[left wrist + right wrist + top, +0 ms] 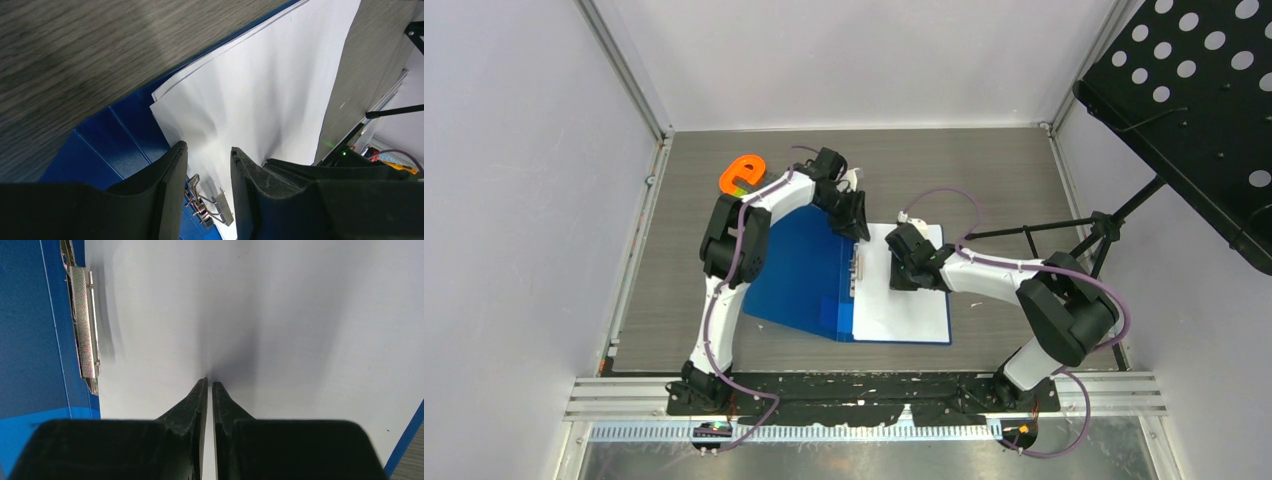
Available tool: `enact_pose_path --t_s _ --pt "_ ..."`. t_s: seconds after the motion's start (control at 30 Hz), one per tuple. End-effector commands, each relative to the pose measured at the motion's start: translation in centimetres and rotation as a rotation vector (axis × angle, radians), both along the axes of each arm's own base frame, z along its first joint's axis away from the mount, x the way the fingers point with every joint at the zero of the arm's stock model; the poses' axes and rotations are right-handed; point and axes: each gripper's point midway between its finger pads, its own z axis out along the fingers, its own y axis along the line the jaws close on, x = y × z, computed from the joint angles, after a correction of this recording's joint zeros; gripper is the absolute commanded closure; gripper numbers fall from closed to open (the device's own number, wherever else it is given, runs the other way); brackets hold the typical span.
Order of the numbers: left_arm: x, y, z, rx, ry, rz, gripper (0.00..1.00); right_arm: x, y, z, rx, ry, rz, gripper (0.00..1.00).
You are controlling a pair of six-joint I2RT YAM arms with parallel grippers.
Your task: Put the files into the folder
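A thin bright-blue plastic folder (799,270) lies open and flat in the middle of the grey wood-grain bench (984,170), closer to its near edge. The plain white paper sheets (914,310) rest on the folder's right-hand half, their left edge just beside the silver metal clip (85,320) on the spine; whether they are tucked under it I cannot tell. The right hand (210,382), fingers pressed together, bears tip-down on the sheets, apparently to pin them against sliding. The left hand (207,147) hangs over the spine's far end, fingers spread either side of the clip's wire lever and pinching nothing visible, probably placed to work the clip.
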Motion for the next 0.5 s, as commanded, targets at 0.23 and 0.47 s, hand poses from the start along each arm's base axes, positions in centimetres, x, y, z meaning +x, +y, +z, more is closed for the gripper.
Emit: enact_pose_path --t_s 0.23,0.47 --pt "-1.6 1.2 -0.1 -0.024 0.064 -0.052 0.64 0.5 0.3 -0.4 -0.001 0.007 -0.029 0.89" --pt "-2.4 0.9 0.6 -0.068 0.087 -0.093 0.68 0.2 0.1 -0.8 0.0 0.015 -0.042 0.89"
